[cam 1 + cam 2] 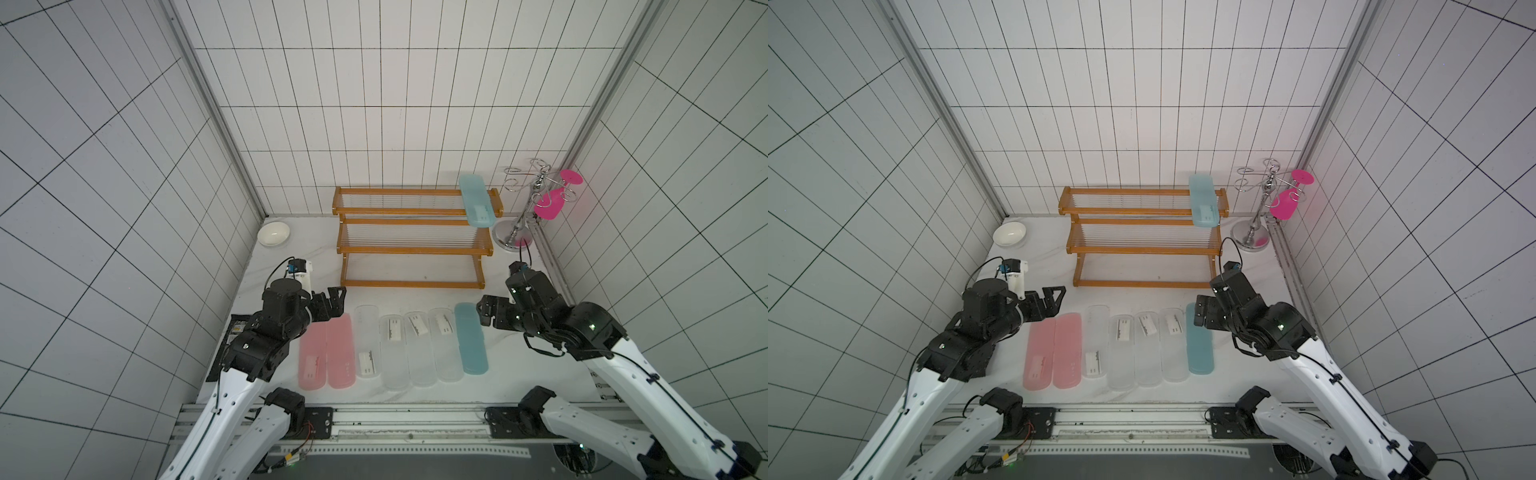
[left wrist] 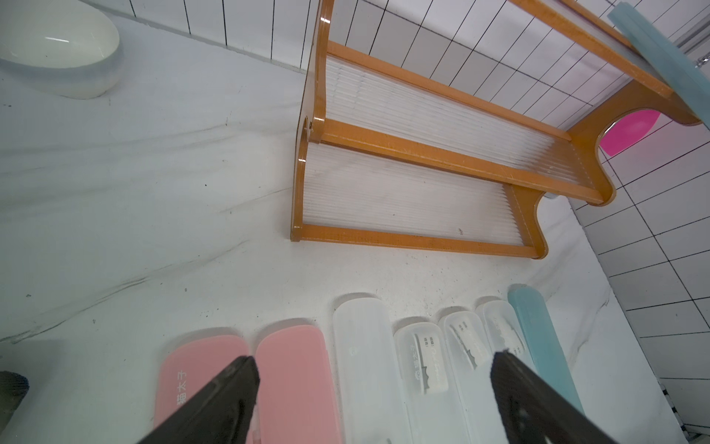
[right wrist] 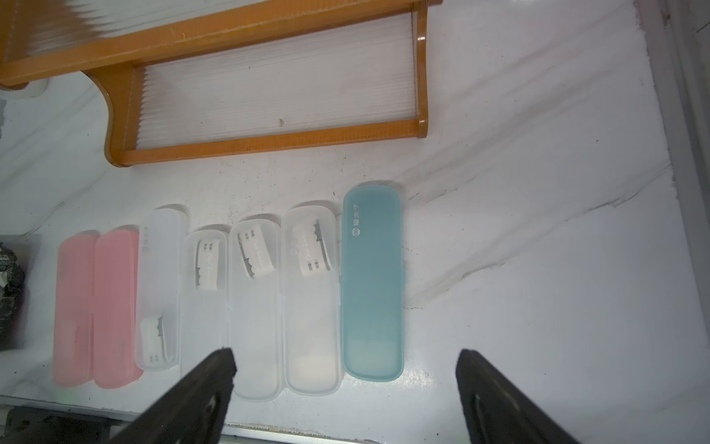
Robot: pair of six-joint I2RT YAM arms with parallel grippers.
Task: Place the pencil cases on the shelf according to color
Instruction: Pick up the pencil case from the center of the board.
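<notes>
Seven pencil cases lie side by side on the white table: two pink (image 1: 312, 357) (image 1: 340, 351) at the left, several frosted clear ones (image 1: 392, 351) in the middle, one teal (image 1: 469, 338) at the right. Another teal case (image 1: 476, 199) rests across the right end of the top tier of the orange-brown shelf (image 1: 411, 250), overhanging its front. My left gripper (image 1: 334, 303) (image 2: 372, 359) hovers open over the far ends of the pink cases, holding nothing. My right gripper (image 1: 484, 316) (image 3: 345, 353) hangs open and empty above the teal case's far end.
A white bowl (image 1: 273, 234) sits at the back left. A chrome wire stand (image 1: 515, 232) with a pink glass (image 1: 550, 203) hung on it stands right of the shelf. A black foil packet (image 1: 237, 332) lies under the left arm. Tiled walls close three sides.
</notes>
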